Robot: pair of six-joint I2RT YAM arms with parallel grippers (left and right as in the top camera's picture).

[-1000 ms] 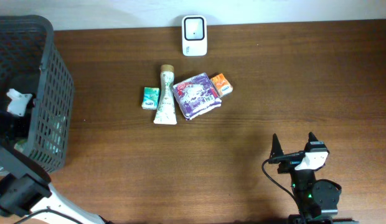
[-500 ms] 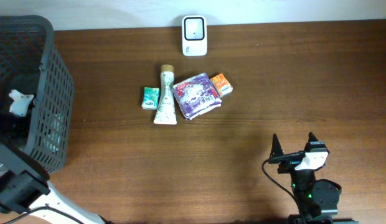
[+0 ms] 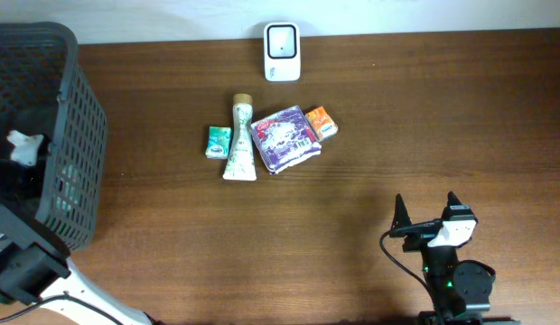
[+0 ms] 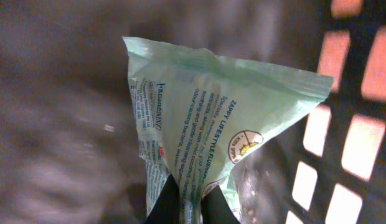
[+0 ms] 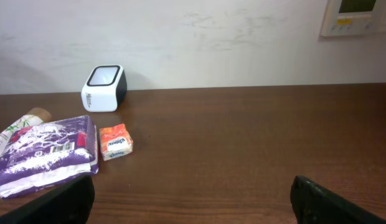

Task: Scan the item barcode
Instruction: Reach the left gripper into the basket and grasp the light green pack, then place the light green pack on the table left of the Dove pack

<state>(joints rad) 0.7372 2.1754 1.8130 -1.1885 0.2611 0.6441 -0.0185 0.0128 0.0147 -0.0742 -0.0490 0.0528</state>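
Left jaws: closed on the task item, a soft packet (image 4: 211, 118) of pale mint-green film. The two dark fingertips (image 4: 165, 202) pinch its lower end at the bottom edge of the left wrist view.

Packet appearance: crinkled and pillow-shaped, with a flat crimped seal along its top edge. Lines of small blue print run lengthwise down the face. A round white-and-yellow emblem sits toward the lower right of that face. Some of the print is clear enough to read. The film is slightly glossy and creased where it narrows toward the grip.

Location: inside the dark mesh basket (image 3: 77, 117) at the far left of the bench (image 3: 370, 190). The left arm (image 3: 23, 269) reaches into the basket from the near-left corner. In the wrist view the basket bars stand to the right of the packet, and brown bench shows through the gaps.

Right jaws: wide open, nothing between them. The fingertips (image 5: 56, 202) sit at the lower corners of the right wrist view. The right arm (image 3: 447, 262) rests at the near right of the bench.

Scanner (image 3: 282, 51): white body, dark window, at the far edge near centre. Near it lie a small green box (image 3: 218, 141), a tube (image 3: 239, 140), a purple packet (image 3: 284, 137) and an orange box (image 3: 321, 122), close together.
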